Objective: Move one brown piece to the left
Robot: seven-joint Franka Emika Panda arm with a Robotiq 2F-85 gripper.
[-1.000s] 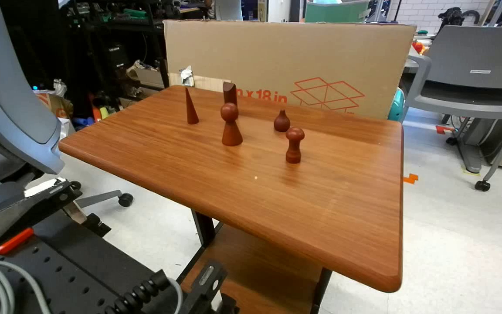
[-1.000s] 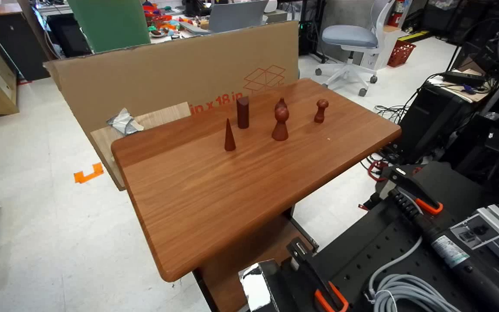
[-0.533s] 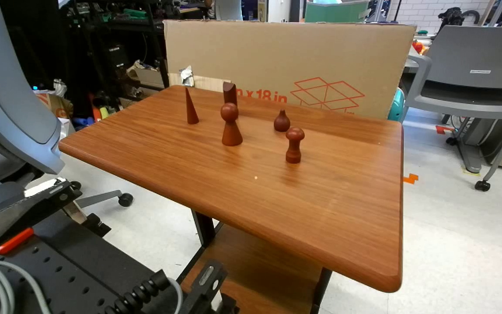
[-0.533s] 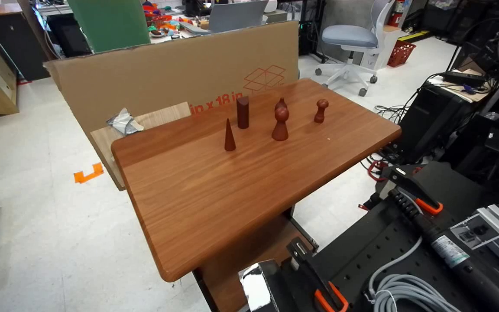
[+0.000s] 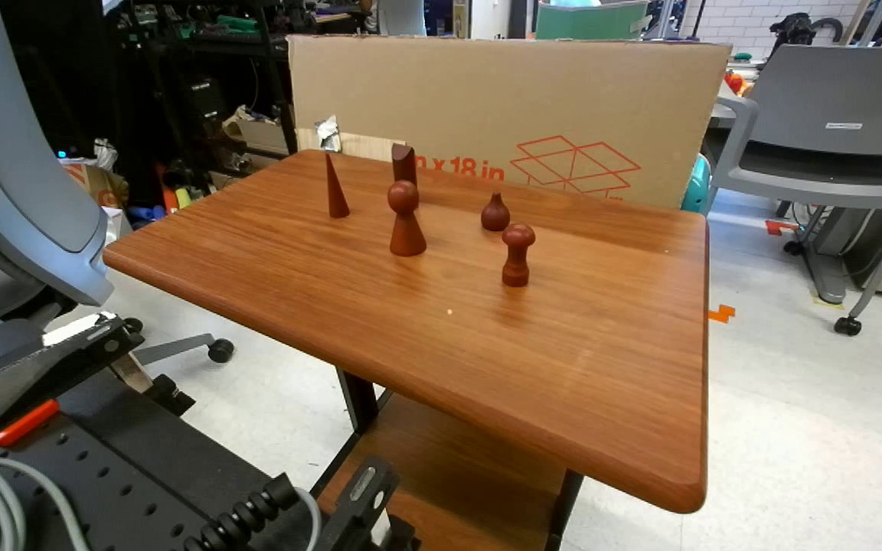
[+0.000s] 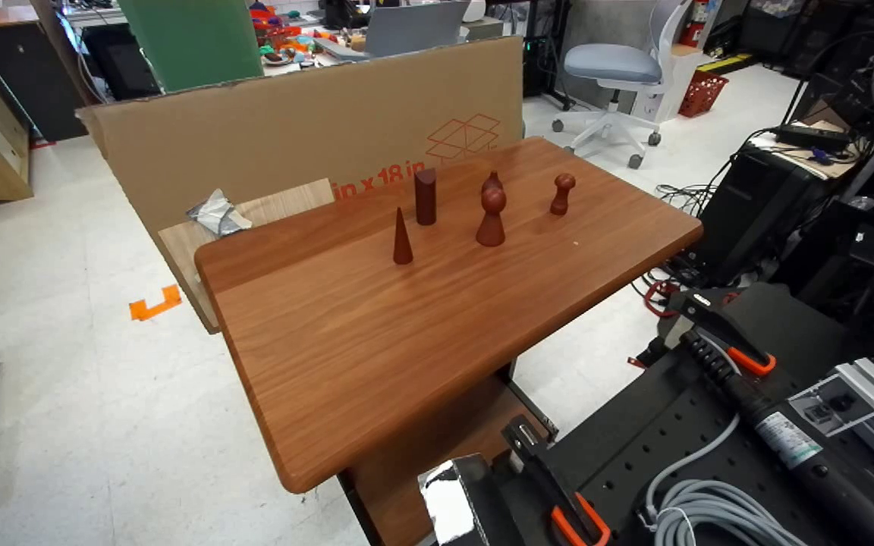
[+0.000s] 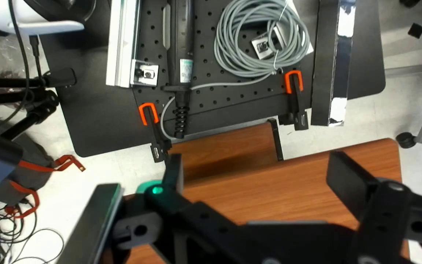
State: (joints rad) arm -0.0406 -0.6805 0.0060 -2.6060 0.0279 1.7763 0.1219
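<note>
Apparently the task had hardly begun; the pawn (image 5: 406, 220), most likely the brown piece meant, stood upright on the tabletop (image 5: 563, 367), between the cone (image 5: 338, 193) and the peg (image 5: 517, 259) in both exterior views; nothing held it; the jaws, seen in the wrist view alone, were spread and pinched nothing, with the tabletop's edge showing between them and a coil of cable (image 7: 233, 57) beyond; no pawn showed there; so reaching the pawn, gripping it, shifting it leftward and letting go all seemed left to do; whose left was meant could not be told, though both exterior views had the cone leftward.
</note>
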